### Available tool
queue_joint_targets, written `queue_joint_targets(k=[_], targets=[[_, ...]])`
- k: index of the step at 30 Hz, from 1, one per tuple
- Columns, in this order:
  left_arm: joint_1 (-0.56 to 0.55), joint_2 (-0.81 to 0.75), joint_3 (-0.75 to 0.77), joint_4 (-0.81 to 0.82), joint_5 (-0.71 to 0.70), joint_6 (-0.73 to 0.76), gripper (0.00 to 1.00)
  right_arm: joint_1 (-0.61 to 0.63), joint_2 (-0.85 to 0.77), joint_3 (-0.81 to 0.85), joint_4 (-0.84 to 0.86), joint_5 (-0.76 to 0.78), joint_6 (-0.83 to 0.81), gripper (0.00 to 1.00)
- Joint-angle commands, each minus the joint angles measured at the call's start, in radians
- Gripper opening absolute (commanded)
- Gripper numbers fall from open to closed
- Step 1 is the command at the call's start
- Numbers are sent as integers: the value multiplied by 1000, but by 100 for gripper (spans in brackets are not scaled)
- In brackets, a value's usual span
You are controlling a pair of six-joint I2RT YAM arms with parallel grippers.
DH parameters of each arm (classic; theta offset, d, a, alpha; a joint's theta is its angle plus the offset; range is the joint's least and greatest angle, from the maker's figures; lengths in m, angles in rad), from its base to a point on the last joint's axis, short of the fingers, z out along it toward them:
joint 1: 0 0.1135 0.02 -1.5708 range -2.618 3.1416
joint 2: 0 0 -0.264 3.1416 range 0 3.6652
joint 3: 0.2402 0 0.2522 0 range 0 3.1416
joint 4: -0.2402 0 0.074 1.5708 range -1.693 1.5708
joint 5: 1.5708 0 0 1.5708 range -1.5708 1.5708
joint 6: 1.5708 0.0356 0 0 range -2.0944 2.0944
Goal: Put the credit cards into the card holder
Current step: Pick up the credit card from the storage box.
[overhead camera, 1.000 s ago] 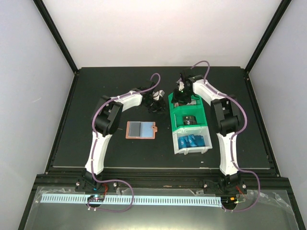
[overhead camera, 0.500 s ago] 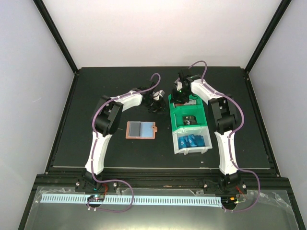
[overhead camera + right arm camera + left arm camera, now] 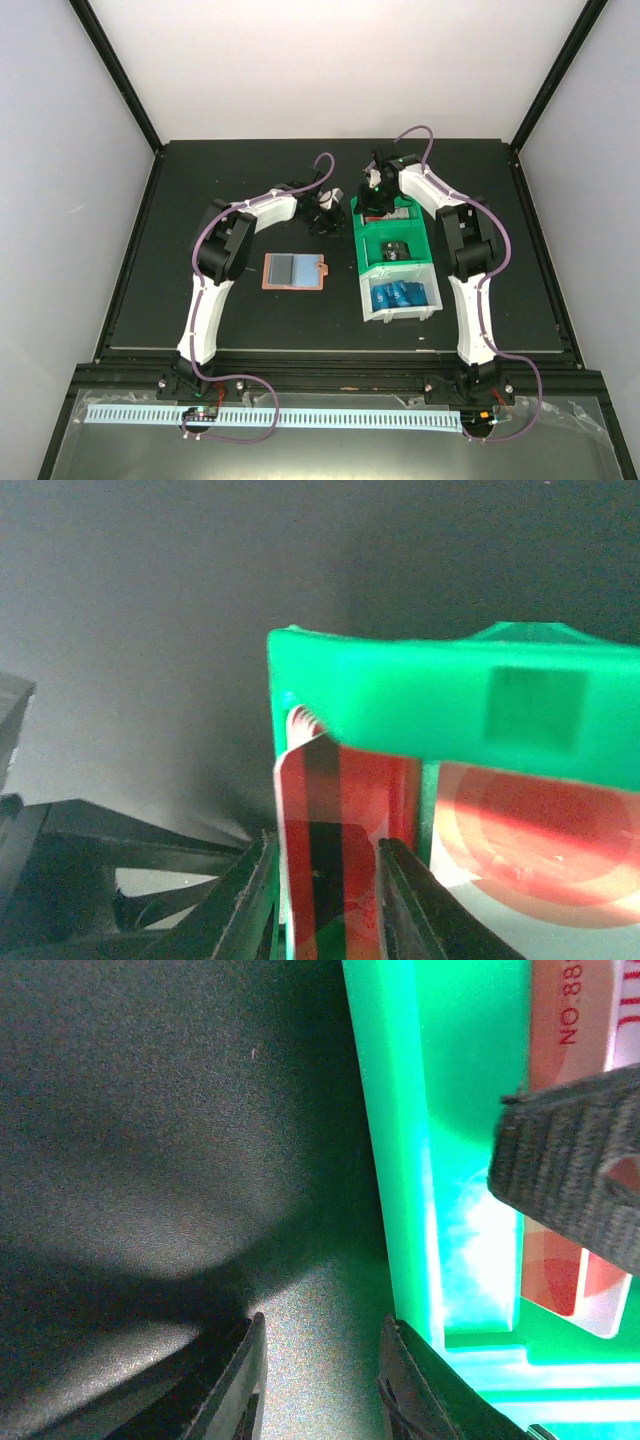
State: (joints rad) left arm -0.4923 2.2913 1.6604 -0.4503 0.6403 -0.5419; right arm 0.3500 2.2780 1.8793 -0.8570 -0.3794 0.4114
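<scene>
The salmon-pink card holder (image 3: 295, 271) lies open on the black table, grey pockets up. At the far end of the green bin (image 3: 362, 240) my right gripper (image 3: 378, 200) reaches down among red credit cards (image 3: 566, 1020). In the right wrist view a red credit card (image 3: 335, 820) with a dark stripe stands upright between the fingers, and my right gripper (image 3: 330, 885) is still part open around it. Blue credit cards (image 3: 400, 294) lie in the white bin (image 3: 397, 316). My left gripper (image 3: 320, 1380) stands open on the table just left of the green bin, holding nothing.
A black object (image 3: 393, 249) sits in the middle compartment of the green bin. The green bin's wall (image 3: 395, 1160) runs close along my left gripper's right finger. The two wrists are close together at the far end of the bin.
The right gripper's jaws have narrowed around the red card, and its wrist has shifted slightly at the bin's far end. The left arm and the card holder have not moved.
</scene>
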Motion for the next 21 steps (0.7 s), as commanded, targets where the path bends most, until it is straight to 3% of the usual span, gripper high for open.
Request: queue_joint_targets(k=[1, 21], targets=[[-2, 37, 18, -42, -2, 14, 33, 8, -62, 13, -13, -41, 13, 30], [-4, 38, 18, -37, -2, 8, 32, 5, -112, -17, -27, -18, 9, 17]])
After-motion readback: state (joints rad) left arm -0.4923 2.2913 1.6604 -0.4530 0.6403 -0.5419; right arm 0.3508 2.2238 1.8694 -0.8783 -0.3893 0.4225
